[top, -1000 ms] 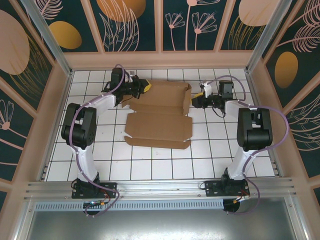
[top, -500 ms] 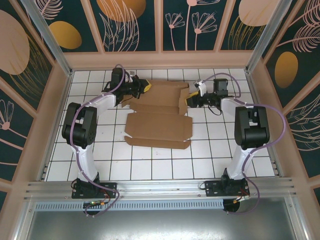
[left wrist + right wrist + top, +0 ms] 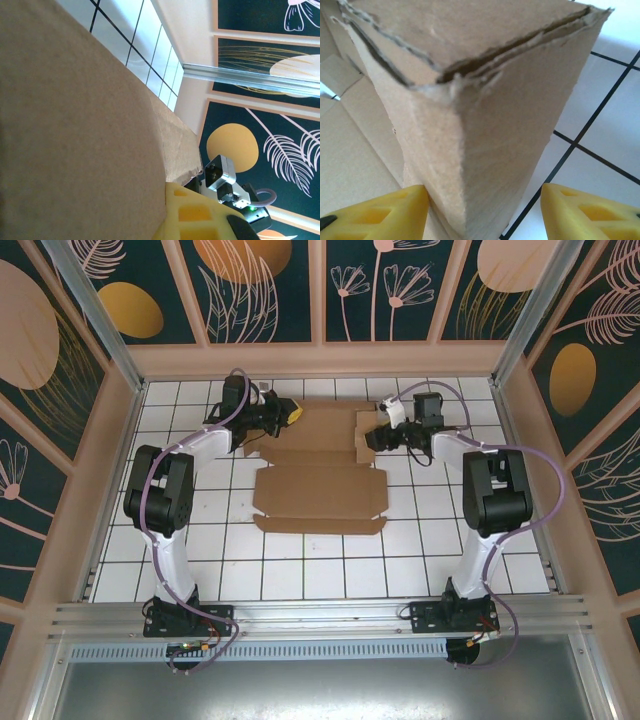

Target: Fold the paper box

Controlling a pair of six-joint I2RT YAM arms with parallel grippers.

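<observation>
The paper box [image 3: 318, 490] is a flat brown cardboard sheet with flaps, lying in the middle of the tiled floor. My left gripper [image 3: 292, 413] is at its rear left corner, shut on the edge of the sheet. In the left wrist view the cardboard [image 3: 75, 125] lies pressed against one yellow finger [image 3: 200, 215] and hides the other. My right gripper [image 3: 372, 439] is open at the rear right flap, which stands up. A raised corner of that flap [image 3: 485, 115] sits between the yellow fingers [image 3: 375, 212]; the left one touches it, the right one is apart.
White tiled floor [image 3: 430, 540] surrounds the box, walled by tan-framed dark panels on three sides. The aluminium rail [image 3: 320, 618] with both arm bases runs along the near edge. The right arm's wrist [image 3: 222, 175] shows beyond the cardboard in the left wrist view.
My right gripper has moved left to the box's rear right flap, its jaws opening wider. That flap has tilted further inward. The left gripper has stayed put.
</observation>
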